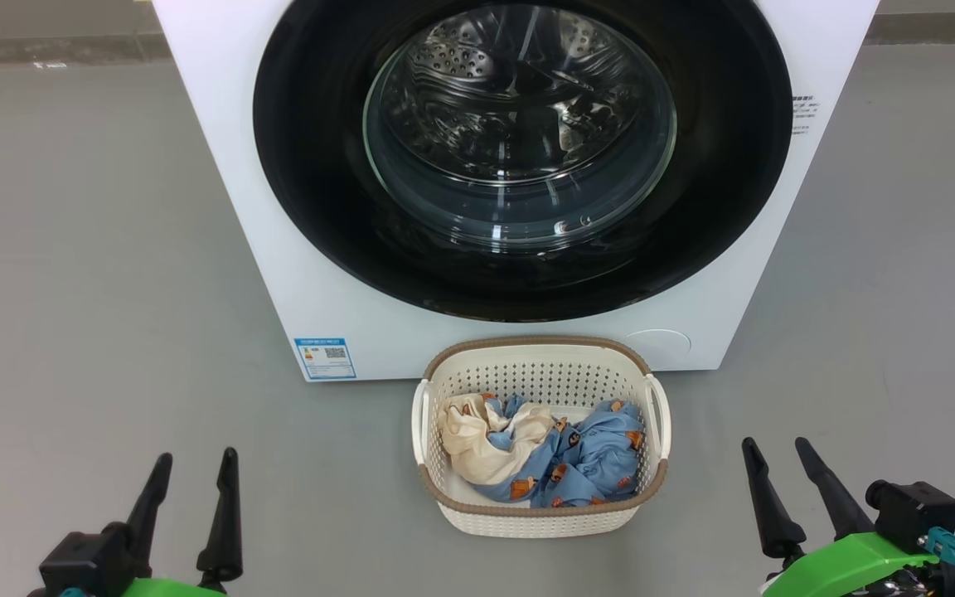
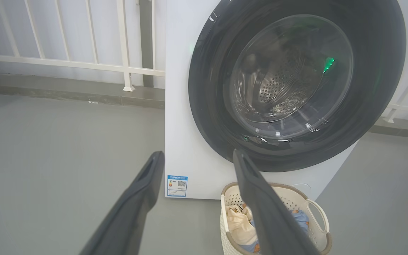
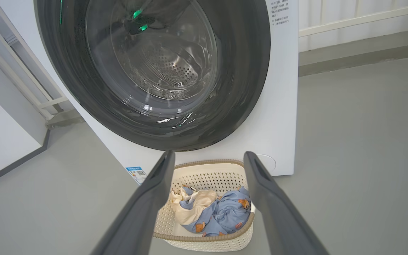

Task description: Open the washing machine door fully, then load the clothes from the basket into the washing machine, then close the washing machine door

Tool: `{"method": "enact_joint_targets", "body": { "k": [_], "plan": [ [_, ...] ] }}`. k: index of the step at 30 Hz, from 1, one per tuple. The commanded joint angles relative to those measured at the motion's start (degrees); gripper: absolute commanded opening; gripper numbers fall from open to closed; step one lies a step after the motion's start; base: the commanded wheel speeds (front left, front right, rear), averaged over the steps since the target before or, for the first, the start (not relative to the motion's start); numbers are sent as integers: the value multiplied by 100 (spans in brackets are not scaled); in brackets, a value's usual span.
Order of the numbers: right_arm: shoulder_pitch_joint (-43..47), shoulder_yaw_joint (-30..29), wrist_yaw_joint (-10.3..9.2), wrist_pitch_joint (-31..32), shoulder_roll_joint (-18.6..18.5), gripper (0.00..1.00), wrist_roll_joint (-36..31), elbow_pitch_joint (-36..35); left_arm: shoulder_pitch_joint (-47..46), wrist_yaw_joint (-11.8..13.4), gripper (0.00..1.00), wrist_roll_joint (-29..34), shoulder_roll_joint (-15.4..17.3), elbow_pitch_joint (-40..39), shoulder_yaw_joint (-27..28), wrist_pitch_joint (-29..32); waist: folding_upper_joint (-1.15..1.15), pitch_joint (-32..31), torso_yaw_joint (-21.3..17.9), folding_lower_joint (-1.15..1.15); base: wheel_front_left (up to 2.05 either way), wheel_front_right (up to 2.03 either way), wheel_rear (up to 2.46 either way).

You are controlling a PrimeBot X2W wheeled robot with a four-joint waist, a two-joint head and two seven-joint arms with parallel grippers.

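Glossy black, the washing machine door sits shut and flush on the white washing machine, ahead of and above both tools, its clear glass bowl showing the steel drum behind. The left tool and the right tool hang low over the grey floor, fingers apart and holding nothing, one on each side of the basket. The basket stands on the floor just in front of the machine's foot, below the door's lower rim. The clothes lie heaped inside it, cream to the left, printed blue to the right. Neither tool looks clearly nearer the door, and I can't make out a handle or hinge, so which rim to pull is unsure. Bare floor lies open on both sides for the swing, though the door's lower edge may pass close over the basket.
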Motion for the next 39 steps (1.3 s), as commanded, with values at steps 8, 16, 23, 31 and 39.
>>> {"method": "enact_joint_targets", "body": {
  "k": [8,16,23,31,39],
  "plan": [
    [-96,5,9,-222,-41,100,-706,-151,-228,-16,100,548,121,-126,229,-207,0,4,-21,0,0,0,0],
    [-24,-205,9,-236,24,100,-881,-168,-252,-17,100,456,69,65,321,-220,0,8,-35,0,0,0,0],
    [13,-392,9,-236,104,100,-980,-188,-295,-17,100,381,48,258,370,-220,0,32,-36,0,0,0,0],
    [32,-448,9,-236,172,100,-1031,-204,-336,-17,100,404,38,322,401,-220,0,49,-47,0,0,0,0],
    [9,-454,9,-236,200,100,-1041,-218,-390,-17,100,719,4,323,474,-221,0,74,-47,0,16,16,-32]
  ]
}}
